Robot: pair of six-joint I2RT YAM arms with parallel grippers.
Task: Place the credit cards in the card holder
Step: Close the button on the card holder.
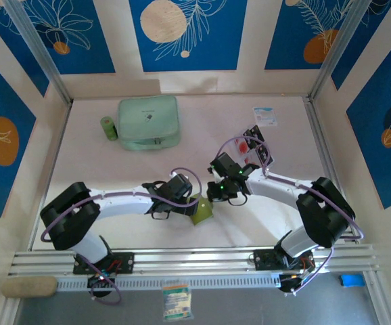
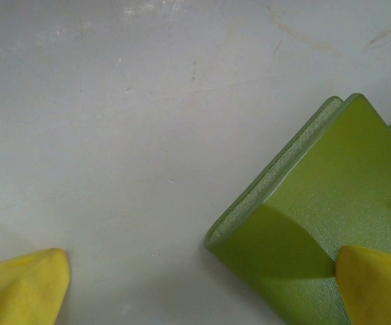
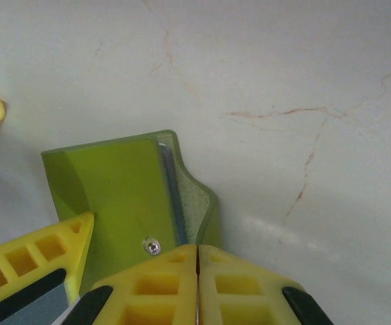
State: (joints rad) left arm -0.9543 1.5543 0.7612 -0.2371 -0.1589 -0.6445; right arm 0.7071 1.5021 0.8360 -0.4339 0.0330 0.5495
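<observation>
Rail of aluminium runs along the near edge and carries both arm bases, with a small printed sachet lying in front of it. Just beyond, near the middle of the desk, the olive-green card holder lies between the two tools. The left tool is spread wide and grips nothing. One finger rests against the holder's cover and the other is over bare desk. The right tool has its fingers pressed together at the holder's edge, beside the snap stud; whether anything is pinched between them I cannot tell. Farther out on the right, the credit cards lie in a loose heap, well apart from the holder. At the far side sit a mint-green zip case, a small green cylinder just left of it, and a white-and-blue packet.
</observation>
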